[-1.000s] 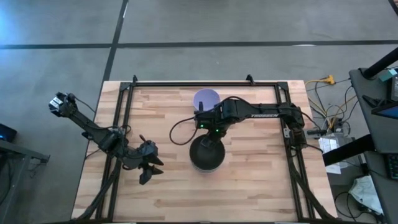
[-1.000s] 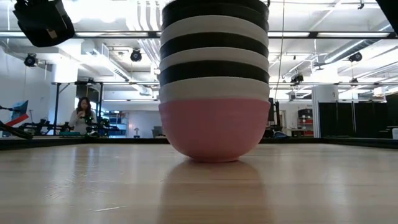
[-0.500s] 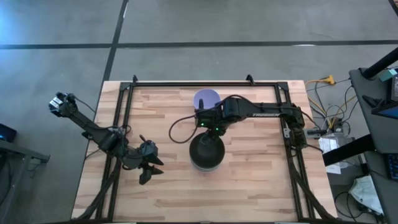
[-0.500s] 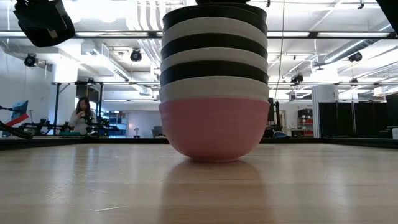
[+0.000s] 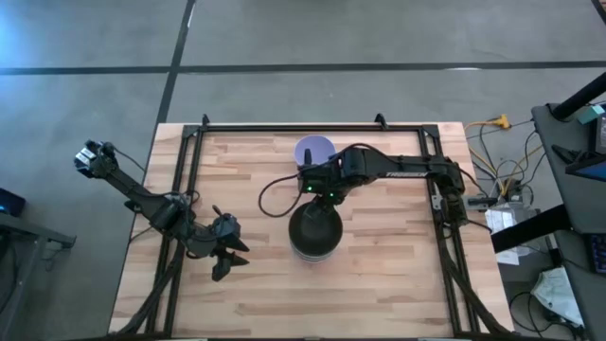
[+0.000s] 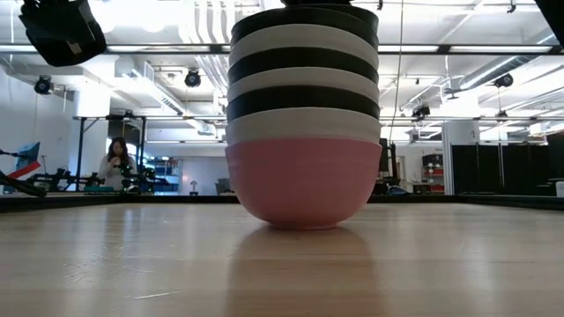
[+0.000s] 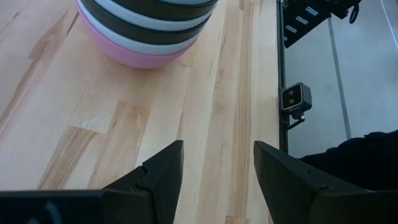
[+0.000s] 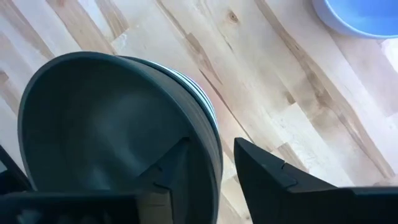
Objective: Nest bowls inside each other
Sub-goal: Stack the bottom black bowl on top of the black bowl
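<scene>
While right gripper straddles top black bowl's rim, fingers apart, could tip tall stack if lifted crooked. Left gripper parked, fingers apart.

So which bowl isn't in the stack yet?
The lavender bowl, alone on the table behind the right arm; the others sit nested on the pink bowl.

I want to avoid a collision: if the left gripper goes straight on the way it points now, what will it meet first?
Probably the bare table beside the stack; the left gripper is open, with nothing between, though depth is uncertain.
</scene>
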`<action>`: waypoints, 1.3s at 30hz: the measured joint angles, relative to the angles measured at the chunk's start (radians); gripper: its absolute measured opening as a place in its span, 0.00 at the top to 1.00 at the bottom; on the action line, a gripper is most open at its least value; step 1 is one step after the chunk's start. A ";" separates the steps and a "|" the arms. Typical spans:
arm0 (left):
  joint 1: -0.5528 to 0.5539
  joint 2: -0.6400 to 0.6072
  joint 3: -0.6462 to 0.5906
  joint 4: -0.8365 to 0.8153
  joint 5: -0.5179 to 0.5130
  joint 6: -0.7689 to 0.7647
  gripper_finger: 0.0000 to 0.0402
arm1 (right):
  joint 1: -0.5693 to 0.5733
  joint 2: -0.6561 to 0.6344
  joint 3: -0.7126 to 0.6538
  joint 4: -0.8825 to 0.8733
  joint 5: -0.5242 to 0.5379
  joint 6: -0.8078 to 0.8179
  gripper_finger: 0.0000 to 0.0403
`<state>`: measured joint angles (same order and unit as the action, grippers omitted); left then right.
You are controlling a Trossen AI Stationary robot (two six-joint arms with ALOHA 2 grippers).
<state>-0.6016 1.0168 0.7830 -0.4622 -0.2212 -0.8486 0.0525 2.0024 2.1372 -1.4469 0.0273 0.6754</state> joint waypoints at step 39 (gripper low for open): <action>0.000 0.000 -0.003 0.000 0.000 0.019 0.55 | 0.002 -0.019 -0.015 0.020 -0.002 -0.057 0.98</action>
<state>-0.6014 1.0168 0.7803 -0.4618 -0.2214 -0.8299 0.0544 1.9831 2.1227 -1.4270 0.0257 0.6180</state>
